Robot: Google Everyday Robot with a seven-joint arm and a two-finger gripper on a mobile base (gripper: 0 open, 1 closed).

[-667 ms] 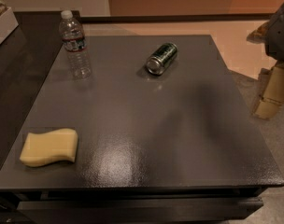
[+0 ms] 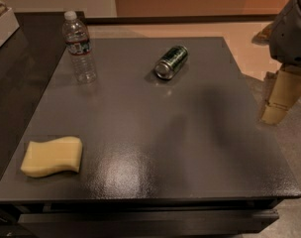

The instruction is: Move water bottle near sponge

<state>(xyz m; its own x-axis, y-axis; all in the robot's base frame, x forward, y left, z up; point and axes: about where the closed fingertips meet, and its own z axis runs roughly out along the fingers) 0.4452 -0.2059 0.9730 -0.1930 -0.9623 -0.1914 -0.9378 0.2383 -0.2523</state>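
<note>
Hanging beyond the right edge of the dark grey square table [image 2: 190, 148]: beige parallel-jaw gripper [image 2: 281, 95], carrying nothing visible; spread or pressed together, not telling from here. Standing upright at the far left corner: small clear ribbed plastic water bottle [image 2: 80, 48], well apart from the pale yellow wavy foam sponge [image 2: 52, 156] lying near the front left. Risking, in reaching across, clipping the green metal can [image 2: 171, 62] lying on its side and sending it rolling, or toppling the tall, light bottle. Losing most of the arm past the frame's right border.
</note>
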